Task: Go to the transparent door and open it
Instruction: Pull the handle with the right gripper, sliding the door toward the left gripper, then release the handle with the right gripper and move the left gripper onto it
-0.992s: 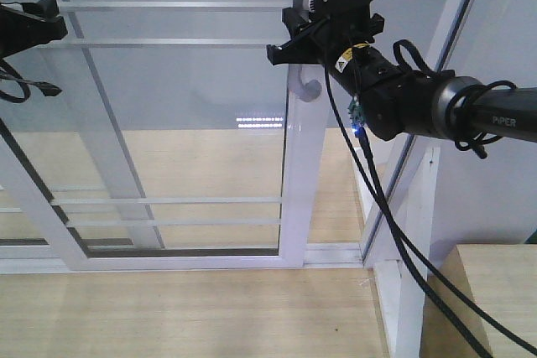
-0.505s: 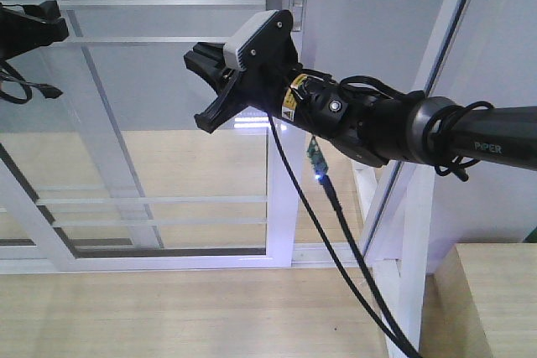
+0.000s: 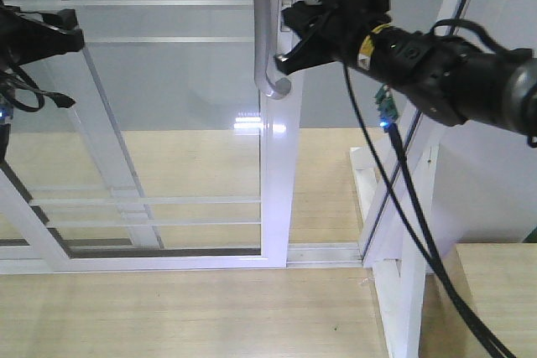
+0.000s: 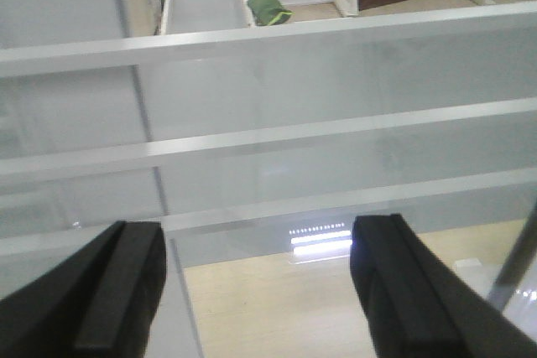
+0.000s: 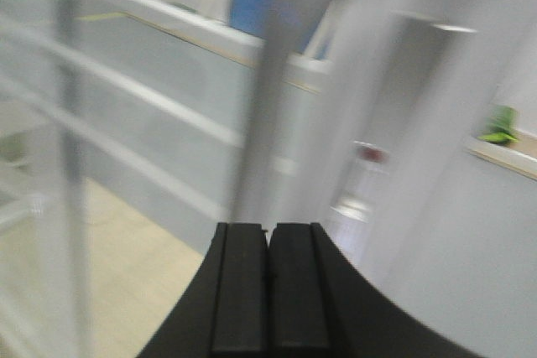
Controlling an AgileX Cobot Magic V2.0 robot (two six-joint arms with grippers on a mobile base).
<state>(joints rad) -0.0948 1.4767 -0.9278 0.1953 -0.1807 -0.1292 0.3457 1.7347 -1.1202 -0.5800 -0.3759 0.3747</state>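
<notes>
Nearest in the front view, the pale wood floor (image 3: 168,308) runs up to the bottom track. Black cables (image 3: 394,182) hang from the right arm (image 3: 436,73), which reaches in from the right at handle height. The right tool (image 5: 268,241) is fully closed, its two pads pressed flat together with nothing between them. I judge it is serving as a blunt pusher rather than a clamp, since a sliding panel needs only a sideways shove against something that catches. It sits just right of the curved handle (image 3: 268,64). Whether it actually touches the handle cannot be told, as the wrist view is blurred. The left tool (image 4: 256,236) is at the far left, its fingers spread wide and holding nothing. It faces the glass well apart from the handle, but is starting to move in toward it.

Just beyond the tools stands the transparent door (image 3: 168,106), filling the left and centre. Its handle stile (image 3: 275,173) sits near the middle, and thin white bars (image 3: 168,200) cross the pane. A gap shows between that stile and the fixed frame (image 3: 419,207) on the right, so the door looks partly open, and pushing it further left would widen the gap. Farther off, another white frame (image 3: 113,148) and more wood flooring show through the glass.
</notes>
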